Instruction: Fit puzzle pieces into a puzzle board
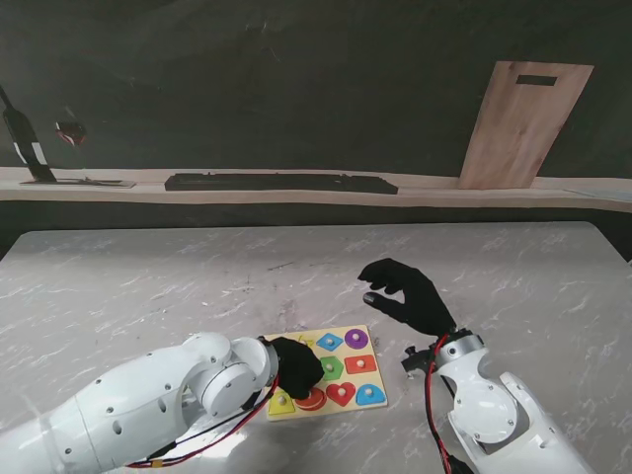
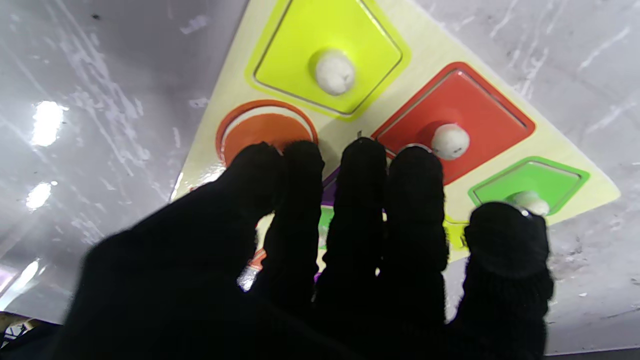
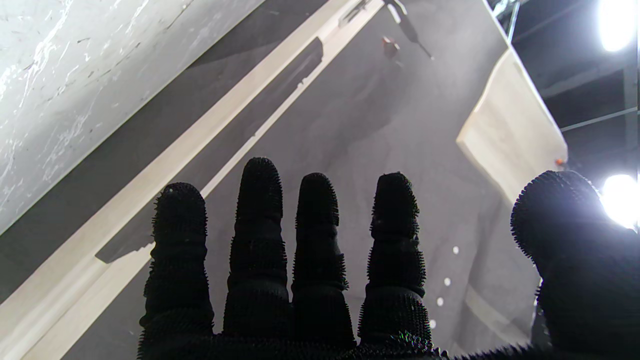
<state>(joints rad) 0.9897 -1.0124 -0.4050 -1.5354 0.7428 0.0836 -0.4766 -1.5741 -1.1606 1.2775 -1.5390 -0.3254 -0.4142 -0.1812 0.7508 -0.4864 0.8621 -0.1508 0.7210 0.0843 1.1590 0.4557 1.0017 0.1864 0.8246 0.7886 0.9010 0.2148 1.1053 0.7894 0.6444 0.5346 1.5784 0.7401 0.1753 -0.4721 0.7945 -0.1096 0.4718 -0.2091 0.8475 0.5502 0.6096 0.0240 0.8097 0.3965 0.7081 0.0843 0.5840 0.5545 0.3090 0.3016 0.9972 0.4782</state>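
From the stand, the board (image 1: 331, 372) lies flat on the white marbled desk (image 1: 148, 276), near me and about midway between the arms. It is a pale wooden square set slightly askew, carrying a grid of coloured pieces: blue diamond (image 1: 329, 342), purple circle (image 1: 356, 339), green hexagon (image 1: 332, 367), red rectangle (image 1: 360, 363), red heart (image 1: 341, 392). The left hand (image 1: 296, 365), black-gloved, rests over the board's left part, hiding the pieces there. The right hand (image 1: 407, 293) hovers above the desk, right of the board and farther from me, fingers spread and curled, holding nothing. A wooden cutting board (image 1: 521, 123) leans on the back wall.

The left wrist view shows the left hand (image 2: 320, 260) with fingers over the board (image 2: 345, 132), thumb tip close against the index fingertip, little finger apart (whether it grips a piece I cannot tell). Smooth glossy pieces with white round knobs sit in their recesses: yellow (image 2: 300, 45), red (image 2: 475, 107), green (image 2: 545, 180). An orange disc (image 2: 265, 130) lies beside them.

The right wrist view shows the right hand (image 3: 350, 270), nubbly-gloved, fingers apart, empty.
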